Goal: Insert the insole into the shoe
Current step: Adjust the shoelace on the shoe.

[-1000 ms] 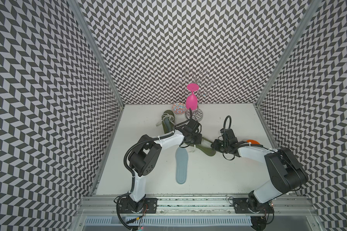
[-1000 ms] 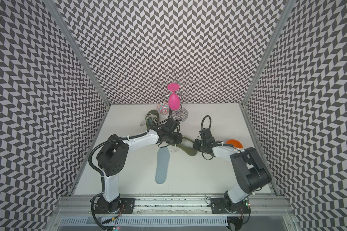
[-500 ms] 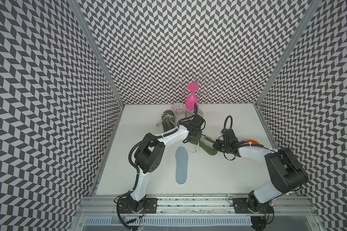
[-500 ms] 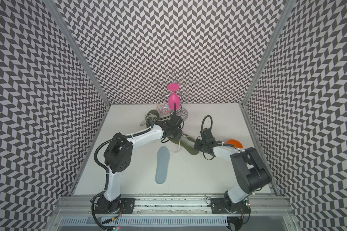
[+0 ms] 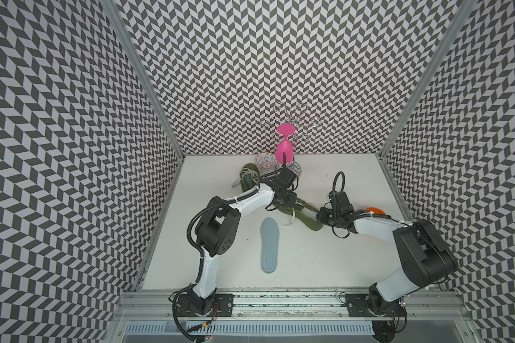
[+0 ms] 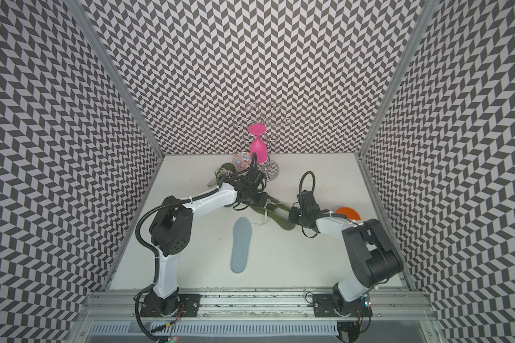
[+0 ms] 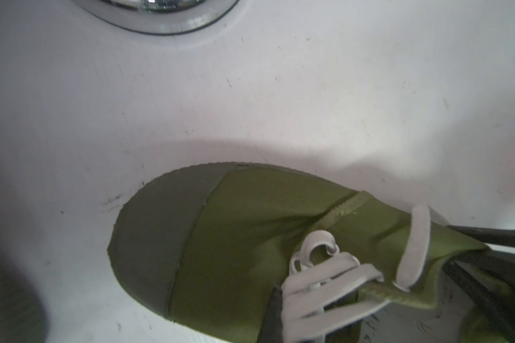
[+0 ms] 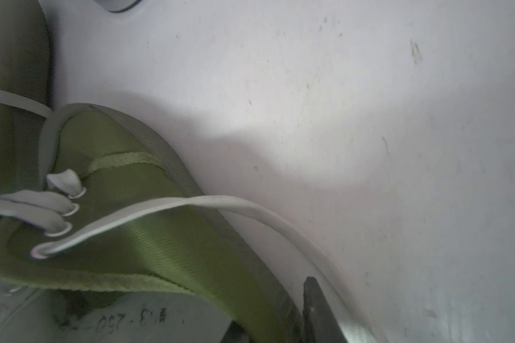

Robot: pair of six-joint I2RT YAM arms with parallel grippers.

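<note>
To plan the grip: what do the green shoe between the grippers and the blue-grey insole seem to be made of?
The shoe upper looks like matte woven canvas, its fine ribs show; its toe cap seems smooth dull rubber. The insole is probably foam: matte, with moulded grooves.

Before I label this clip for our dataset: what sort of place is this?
Probably a lab robot test cell, not a home: chevron-patterned walls enclose a white table, and an aluminium rail at its front carries the left arm and right arm.
</note>
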